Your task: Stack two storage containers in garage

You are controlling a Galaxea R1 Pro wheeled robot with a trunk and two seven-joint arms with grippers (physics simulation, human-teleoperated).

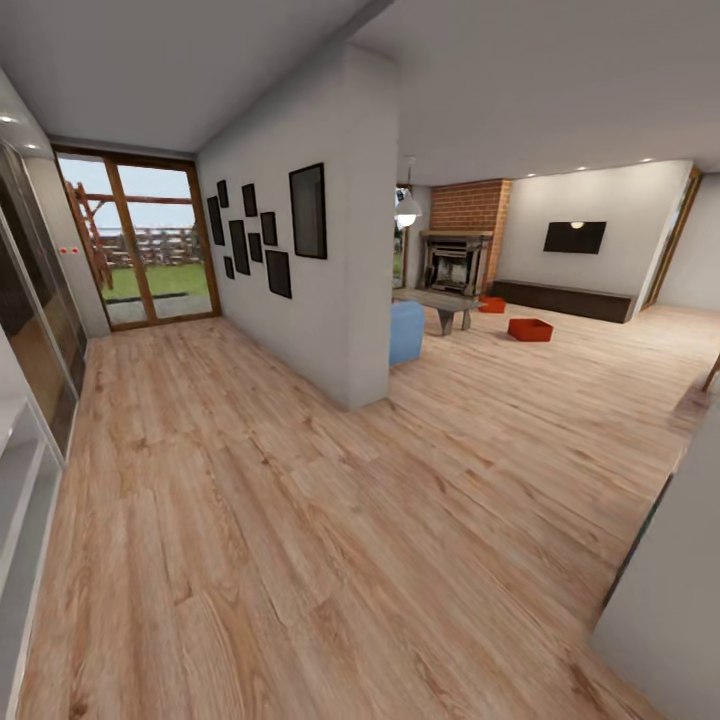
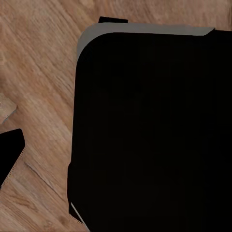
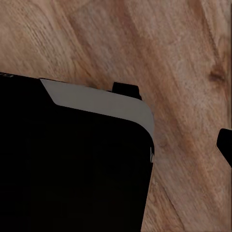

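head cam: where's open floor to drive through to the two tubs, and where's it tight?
Open: the wood-plank floor from the glass doors past the dividing wall toward the nearer storage container. Crowded: by the fireplace, where the farther storage container, low table and blue sofa cluster.

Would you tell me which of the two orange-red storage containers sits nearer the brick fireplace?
The farther, smaller-looking storage container, beside the low grey table just in front of the fireplace. The other container lies closer to the camera, out on open wood floor.
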